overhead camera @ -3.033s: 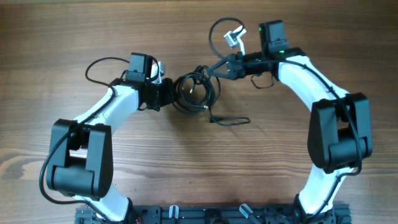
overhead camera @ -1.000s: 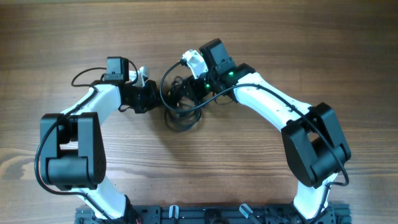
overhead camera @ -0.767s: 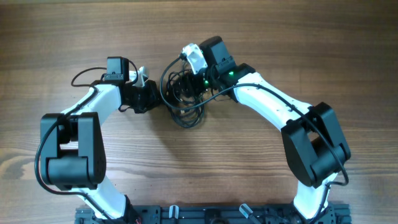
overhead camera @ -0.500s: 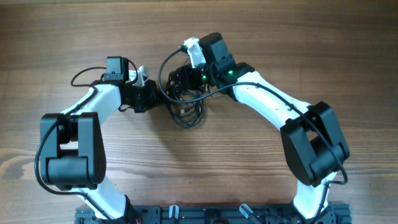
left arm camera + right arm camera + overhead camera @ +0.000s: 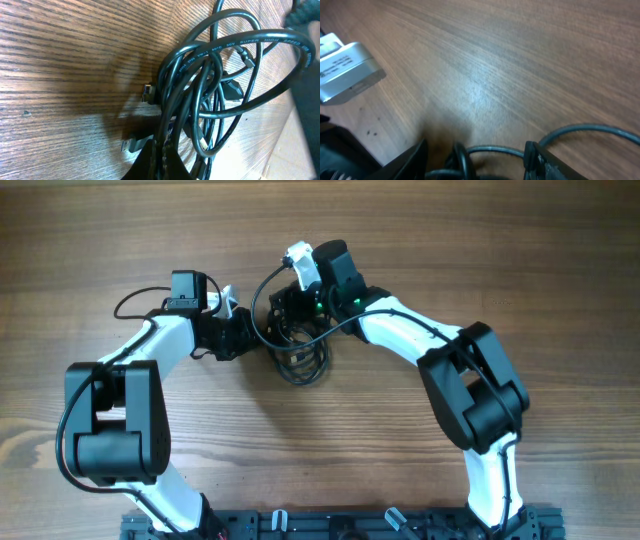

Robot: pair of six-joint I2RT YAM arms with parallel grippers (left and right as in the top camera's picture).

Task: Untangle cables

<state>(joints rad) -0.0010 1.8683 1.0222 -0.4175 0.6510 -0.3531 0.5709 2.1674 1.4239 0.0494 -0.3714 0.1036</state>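
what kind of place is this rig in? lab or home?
Probably a robot test bench, not a home: wood-grain tabletop, two white-and-black robot arms on a black mounting rail, and a tangle of thin black cables.

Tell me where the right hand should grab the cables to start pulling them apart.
Grip the wide lettered outer loop where it arcs clear of the knot, coming from the side opposite the left hand, which clamps the cables. That free arc leaves room to close around it.

One camera looks straight down on my whole table; my two wrist cameras sit close above the wood, all three sharing the cables.
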